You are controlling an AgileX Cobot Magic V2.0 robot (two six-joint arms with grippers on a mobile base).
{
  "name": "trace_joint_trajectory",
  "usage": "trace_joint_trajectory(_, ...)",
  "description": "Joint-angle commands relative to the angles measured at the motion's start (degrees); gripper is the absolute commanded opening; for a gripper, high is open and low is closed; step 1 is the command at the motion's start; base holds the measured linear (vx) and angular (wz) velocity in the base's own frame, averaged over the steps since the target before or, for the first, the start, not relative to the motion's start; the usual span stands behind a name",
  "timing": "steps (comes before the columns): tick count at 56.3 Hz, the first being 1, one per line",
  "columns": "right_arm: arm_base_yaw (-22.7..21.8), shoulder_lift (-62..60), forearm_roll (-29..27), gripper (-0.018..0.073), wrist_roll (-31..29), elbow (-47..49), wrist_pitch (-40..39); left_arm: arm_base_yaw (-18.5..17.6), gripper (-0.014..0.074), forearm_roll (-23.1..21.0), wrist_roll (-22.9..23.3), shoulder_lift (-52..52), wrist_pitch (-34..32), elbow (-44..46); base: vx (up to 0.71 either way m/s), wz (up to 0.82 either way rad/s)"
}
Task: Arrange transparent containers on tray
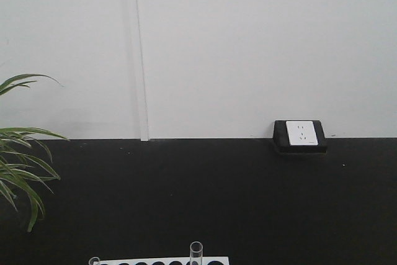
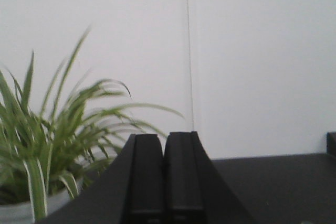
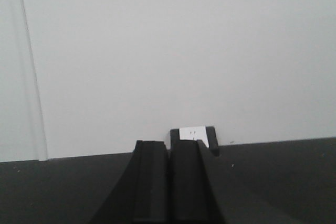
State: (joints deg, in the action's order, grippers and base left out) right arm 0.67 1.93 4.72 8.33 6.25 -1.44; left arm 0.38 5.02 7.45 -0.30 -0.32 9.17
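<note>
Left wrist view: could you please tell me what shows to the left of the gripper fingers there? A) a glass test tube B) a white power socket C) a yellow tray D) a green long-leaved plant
D: a plant with long green leaves fills the left side of that view, beside the left gripper, and no socket, tray or tube shows there.
</note>
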Motion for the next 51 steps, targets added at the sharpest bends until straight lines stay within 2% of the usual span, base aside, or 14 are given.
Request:
trace_joint_trajectory(1, 0.0, 5.5, 4.9, -0.0011, 0.0, 9.2, -0.5, -0.3, -0.0007, 1.1, -1.0, 4.4, 1.9, 10.2, 0.00, 0.00)
trace_joint_trajectory(6, 0.0, 11.1, 7.7, -0.0011, 0.0, 15.8, 2.3, -0.3, -0.0007, 0.9, -1.3, 9.8, 7.4, 17.1, 0.00, 0.00)
trace_joint_trajectory(10, 0.0, 15.1, 8.0, -0.0011, 0.1, 18.6, 2.8, -0.3, -0.0007, 0.8, -1.3, 13.7, 9.1, 20.7, 0.00, 0.00)
trace_joint_trajectory(26, 0.0, 26.8, 7.8, -0.0006, 0.1, 20.6, 3.0, -0.3, 0.0002, 0.9, -1.3, 25.1, 8.1, 22.3, 0.00, 0.00)
trace_joint_trajectory(33, 0.0, 29.6, 7.8, -0.0002, 0.3, 20.6, 2.9, -0.3, 0.0034, 0.9, -1.3, 28.8, 8.0, 22.3, 0.00, 0.00)
trace_joint_trajectory(40, 0.0, 31.4, 7.8, 0.0016, 0.3, 20.6, 3.1, -0.3, 0.0105, 0.9, -1.3, 32.1, 8.0, 22.3, 0.00, 0.00)
trace_joint_trajectory(51, 0.0, 32.7, 7.8, 0.0095, 0.3, 20.6, 4.0, -0.3, 0.0300, 0.9, -1.7, 36.6, 7.9, 22.2, 0.00, 0.00)
